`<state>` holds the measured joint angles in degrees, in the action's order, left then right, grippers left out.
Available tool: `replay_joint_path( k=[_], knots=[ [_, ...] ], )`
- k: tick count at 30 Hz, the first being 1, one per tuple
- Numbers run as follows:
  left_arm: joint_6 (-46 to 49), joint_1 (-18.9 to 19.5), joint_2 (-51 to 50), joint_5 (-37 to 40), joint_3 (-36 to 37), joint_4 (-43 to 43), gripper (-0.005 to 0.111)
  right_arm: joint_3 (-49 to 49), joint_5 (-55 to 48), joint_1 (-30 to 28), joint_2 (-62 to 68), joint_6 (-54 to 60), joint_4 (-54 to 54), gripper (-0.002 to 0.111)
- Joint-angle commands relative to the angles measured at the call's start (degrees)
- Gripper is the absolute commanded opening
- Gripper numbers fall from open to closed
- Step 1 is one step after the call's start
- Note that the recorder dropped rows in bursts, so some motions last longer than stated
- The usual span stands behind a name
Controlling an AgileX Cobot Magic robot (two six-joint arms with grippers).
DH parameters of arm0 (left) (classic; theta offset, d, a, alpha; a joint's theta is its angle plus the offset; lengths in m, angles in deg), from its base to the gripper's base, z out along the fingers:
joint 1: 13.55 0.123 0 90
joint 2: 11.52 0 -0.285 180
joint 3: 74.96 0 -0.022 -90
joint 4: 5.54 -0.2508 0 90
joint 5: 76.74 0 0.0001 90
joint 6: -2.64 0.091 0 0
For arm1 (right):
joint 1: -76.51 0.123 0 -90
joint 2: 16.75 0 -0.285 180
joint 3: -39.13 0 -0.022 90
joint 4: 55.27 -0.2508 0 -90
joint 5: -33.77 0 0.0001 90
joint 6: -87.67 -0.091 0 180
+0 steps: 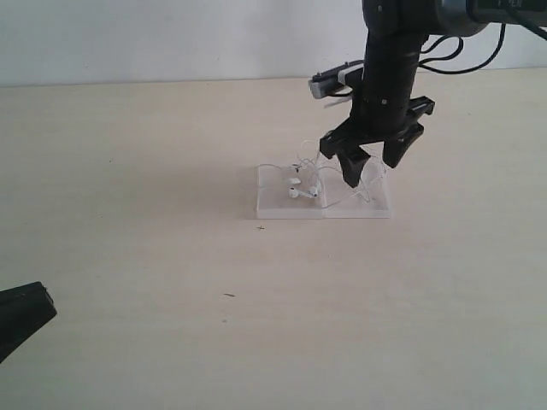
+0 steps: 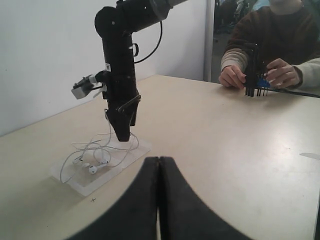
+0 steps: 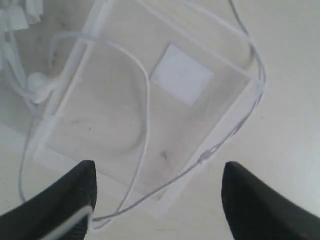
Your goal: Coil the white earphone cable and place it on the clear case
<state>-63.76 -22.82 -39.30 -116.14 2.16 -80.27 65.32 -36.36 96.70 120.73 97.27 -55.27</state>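
The clear case (image 1: 282, 207) lies open and flat in the middle of the table, its two halves side by side. The white earphone cable (image 1: 301, 192) lies in loose loops on it, both earbuds on the left half. My right gripper (image 1: 372, 171) hangs open just above the right half, the cable running over one finger and between the two. From the right wrist I see that half (image 3: 105, 125) with its white label (image 3: 182, 74) and cable strands (image 3: 146, 115) crossing it and spilling past its edge. My left gripper (image 2: 158, 162) is shut and empty, well short of the case (image 2: 132, 152).
The pale wooden table (image 1: 171, 282) surrounds the case. My left arm's tip (image 1: 21, 316) shows at the lower left edge. A seated person's hands (image 2: 280, 72) rest at the far table edge, holding a small black device.
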Motion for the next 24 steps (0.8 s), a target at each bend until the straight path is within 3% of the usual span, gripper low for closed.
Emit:
replay_joint_path(
  k=[1, 6, 10, 16, 24],
  knots=[
    [-0.03, 0.18, 0.33, 0.03, 0.09, 0.36, 0.0, 2.83, 0.17, -0.15, -0.92, 5.95, -2.71, 0.068],
    [-0.03, 0.18, 0.33, 0.03, 0.09, 0.36, 0.0, 2.83, 0.17, 0.12, -0.92, 19.18, 1.75, 0.068],
    [-0.03, 0.18, 0.33, 0.03, 0.09, 0.36, 0.0, 2.83, 0.17, 2.23, -0.92, 26.34, 13.48, 0.068],
    [-0.03, 0.18, 0.33, 0.03, 0.09, 0.36, 0.0, 2.83, 0.17, 7.25, -0.92, 26.2, 34.49, 0.068],
    [-0.03, 0.18, 0.33, 0.03, 0.09, 0.36, 0.0, 2.83, 0.17, 13.93, -0.92, 22.82, 48.84, 0.063]
  ],
)
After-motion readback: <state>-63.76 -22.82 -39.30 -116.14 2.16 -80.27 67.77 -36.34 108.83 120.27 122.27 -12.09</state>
